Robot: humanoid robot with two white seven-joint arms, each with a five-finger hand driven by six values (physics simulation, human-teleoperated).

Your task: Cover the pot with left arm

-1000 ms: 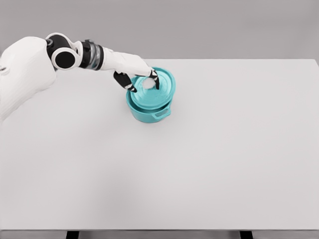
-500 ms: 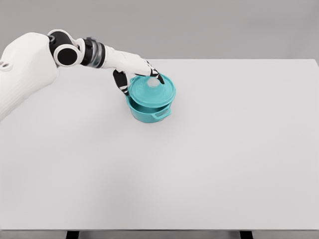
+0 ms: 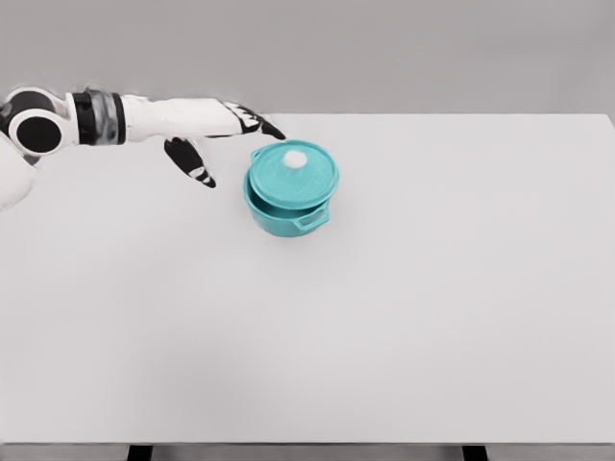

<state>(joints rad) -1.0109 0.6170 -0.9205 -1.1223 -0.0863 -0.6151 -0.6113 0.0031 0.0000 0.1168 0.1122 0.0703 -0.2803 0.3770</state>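
- A teal pot (image 3: 288, 213) stands toward the far edge of the white table (image 3: 404, 317), its lid (image 3: 293, 175) on top, shifted slightly off-centre.
- To its left, the left hand (image 3: 216, 139) hovers beside the pot, fingers spread and holding nothing.
- Half a second earlier those fingers gripped the lid's white knob (image 3: 296, 158); they have since let go and withdrawn leftward.

Bright, even, diffuse light; faint soft shadows.
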